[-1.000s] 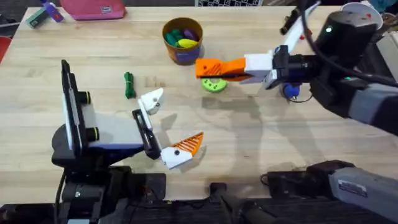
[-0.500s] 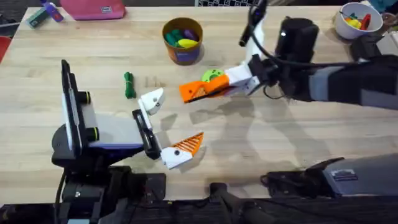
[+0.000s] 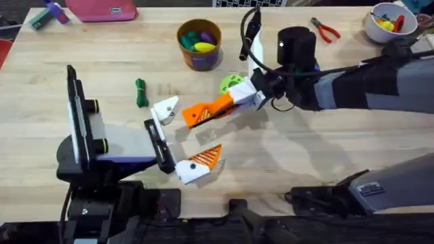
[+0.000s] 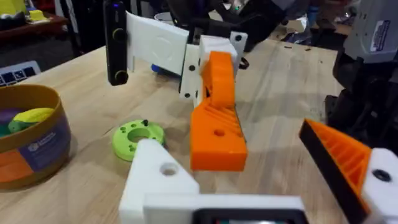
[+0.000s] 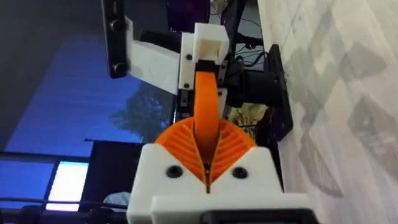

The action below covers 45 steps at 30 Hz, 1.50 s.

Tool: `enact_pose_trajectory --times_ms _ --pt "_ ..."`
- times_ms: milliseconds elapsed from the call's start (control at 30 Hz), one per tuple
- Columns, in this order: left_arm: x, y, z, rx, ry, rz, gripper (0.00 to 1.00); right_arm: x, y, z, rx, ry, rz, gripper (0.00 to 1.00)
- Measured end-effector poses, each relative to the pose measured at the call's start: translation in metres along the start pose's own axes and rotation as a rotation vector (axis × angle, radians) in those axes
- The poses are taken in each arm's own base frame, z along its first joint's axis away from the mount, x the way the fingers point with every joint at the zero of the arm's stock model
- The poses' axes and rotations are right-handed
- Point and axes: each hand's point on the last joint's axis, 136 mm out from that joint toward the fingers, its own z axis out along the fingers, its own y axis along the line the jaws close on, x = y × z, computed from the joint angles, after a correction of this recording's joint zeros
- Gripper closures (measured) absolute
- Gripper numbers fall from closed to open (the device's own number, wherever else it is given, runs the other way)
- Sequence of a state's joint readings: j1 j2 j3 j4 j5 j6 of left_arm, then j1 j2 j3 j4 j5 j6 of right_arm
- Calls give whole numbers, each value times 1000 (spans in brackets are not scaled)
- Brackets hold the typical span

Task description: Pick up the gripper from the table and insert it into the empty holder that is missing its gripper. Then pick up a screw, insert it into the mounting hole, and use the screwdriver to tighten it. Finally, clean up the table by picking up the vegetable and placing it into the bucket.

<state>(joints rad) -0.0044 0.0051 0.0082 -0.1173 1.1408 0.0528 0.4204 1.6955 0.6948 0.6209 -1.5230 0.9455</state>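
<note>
The right gripper (image 3: 196, 115) reaches in from the right side of the table (image 3: 325, 156), its 2 orange-padded fingers pressed together on the gripper (image 4: 217, 124), the small orange fingertip, which points left toward the holder (image 3: 165, 108). In the overhead view the fingertip's end sits just beside the holder, a white blocky mount on the left arm's far finger; whether they touch cannot be told. The left gripper (image 3: 180, 139) stands spread, its near finger (image 3: 200, 163) carrying an orange ribbed pad on a white mount, well apart from the bare holder. In the left wrist view the held orange piece hangs upright just above the table, with the bright-green disc (image 4: 138, 138) lying beside it. The vegetable (image 3: 140, 92), slim and dark green, lies on the wood to the left of the holder, near it. The bucket (image 3: 199, 43), an orange-brown cup with coloured toys inside, stands at the far middle of the table. Red-handled pliers (image 3: 324, 29) lie at the far right, near a white bowl (image 3: 386, 20) at the far right corner. A pink case (image 3: 102, 9) rests along the far left edge.
</note>
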Motion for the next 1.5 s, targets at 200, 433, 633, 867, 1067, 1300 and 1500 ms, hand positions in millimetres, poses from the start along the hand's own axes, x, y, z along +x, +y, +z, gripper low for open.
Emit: enact_pose_trajectory --times_ms 200,433,633,867,1067,1300,1500 --pt "0 0 0 0 0 0 14 -6 10 8 -5 26 -28 991" --pt "0 0 0 0 0 0 15 -9 7 11 -6 34 -16 991" --pt "0 0 0 0 0 0 14 -9 3 11 -5 34 -1 991" --pt "0 0 0 0 0 0 16 -9 0 11 -4 32 12 991" --pt "0 0 0 0 0 0 15 -13 -2 12 1 28 25 992" --pt "0 0 0 -1 0 0 15 -14 -1 14 2 30 23 992" --pt "0 0 0 0 0 0 15 -16 -2 16 13 20 33 992"
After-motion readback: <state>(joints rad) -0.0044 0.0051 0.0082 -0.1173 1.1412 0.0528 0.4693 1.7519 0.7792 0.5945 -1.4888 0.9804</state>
